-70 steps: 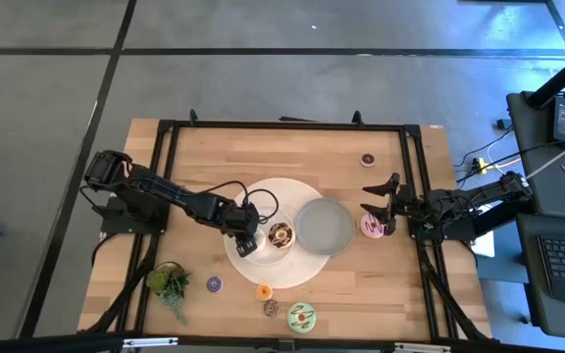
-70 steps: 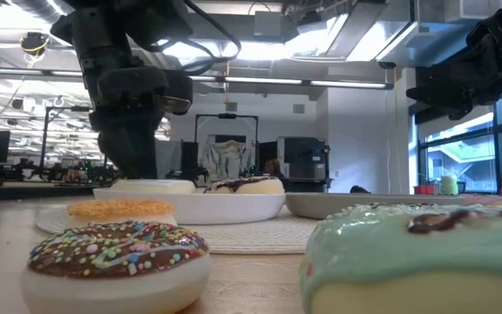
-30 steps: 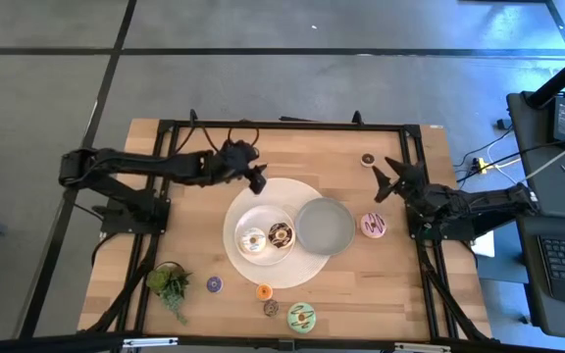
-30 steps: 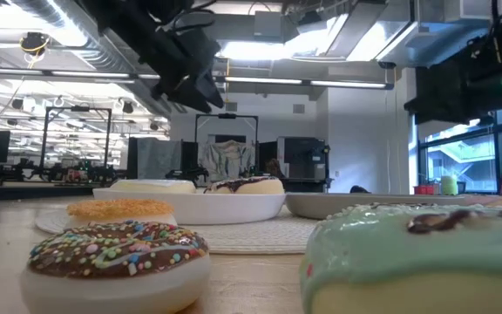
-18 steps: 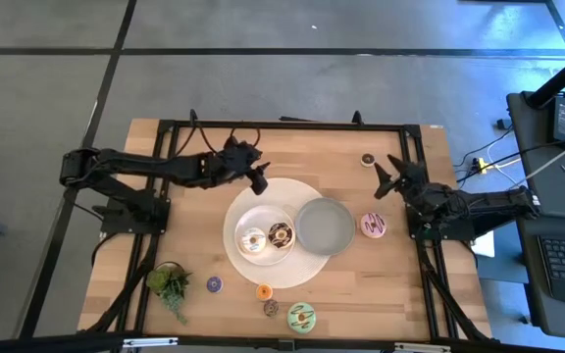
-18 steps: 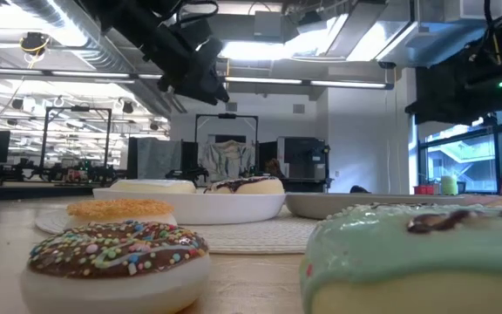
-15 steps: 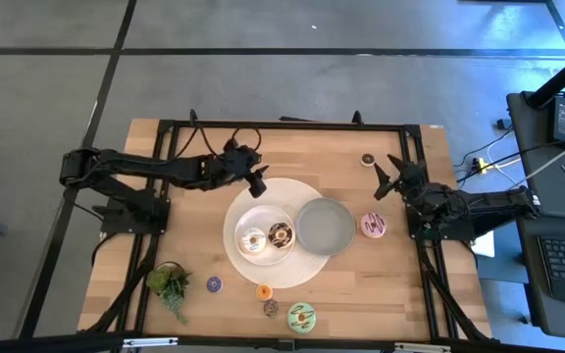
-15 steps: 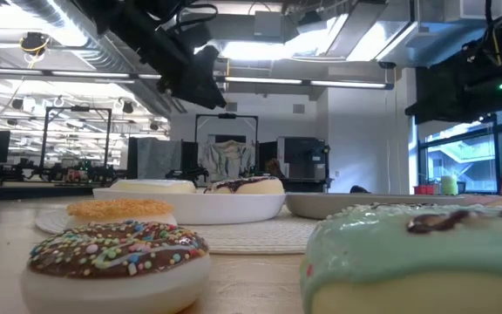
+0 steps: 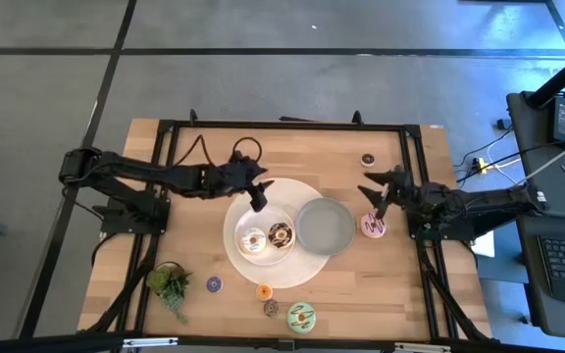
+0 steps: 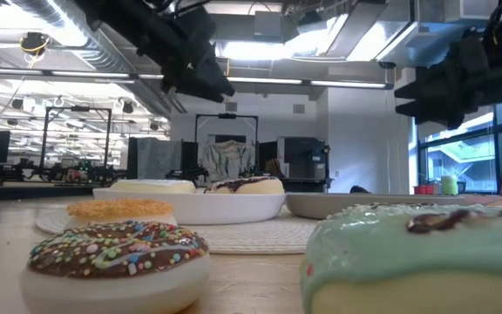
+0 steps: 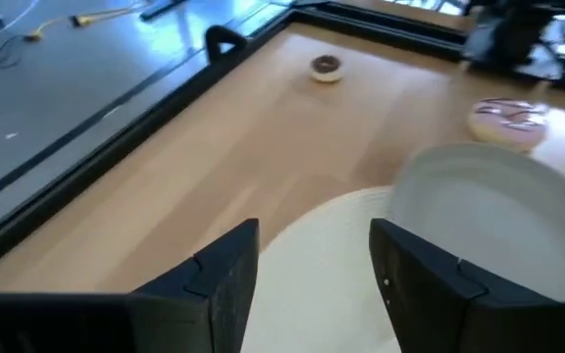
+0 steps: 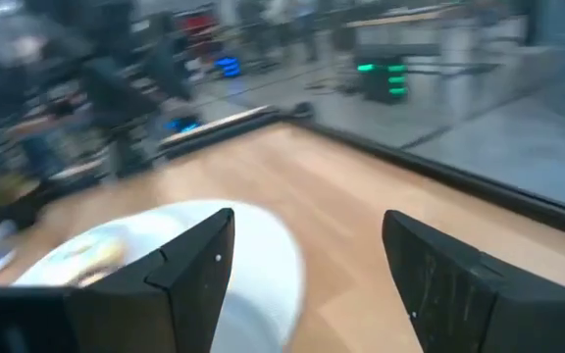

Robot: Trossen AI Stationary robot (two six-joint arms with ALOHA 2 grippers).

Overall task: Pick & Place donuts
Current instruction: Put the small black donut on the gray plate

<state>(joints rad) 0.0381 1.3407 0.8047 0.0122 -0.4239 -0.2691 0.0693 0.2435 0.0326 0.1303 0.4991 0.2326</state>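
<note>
A white dish (image 9: 266,253) on the round white mat (image 9: 307,270) holds a white-iced donut (image 9: 252,239) and a chocolate donut (image 9: 281,233). A pink donut (image 9: 372,225) lies on the table right of the grey dish (image 9: 324,224). A small brown donut (image 9: 368,159) lies far right. Purple (image 9: 214,284), orange (image 9: 264,291), sprinkled brown (image 9: 271,308) and green (image 9: 301,316) donuts lie near the front edge. My left gripper (image 9: 258,196) hangs open and empty above the mat's far left edge (image 11: 312,265). My right gripper (image 9: 375,192) hangs open and empty just beyond the pink donut (image 12: 307,265).
A small green plant (image 9: 170,282) stands at the near left. A black frame (image 9: 282,126) runs around the tabletop. In the low view the sprinkled brown donut (image 10: 116,249) and the green donut (image 10: 425,253) lie close to the camera. Bare wood shows at the far middle of the table.
My left gripper has risen and gone toward the table's far edge, from over the white dish to above the mat's far left edge, still open. My right gripper has gone a little toward the far edge, still pointing left and open.
</note>
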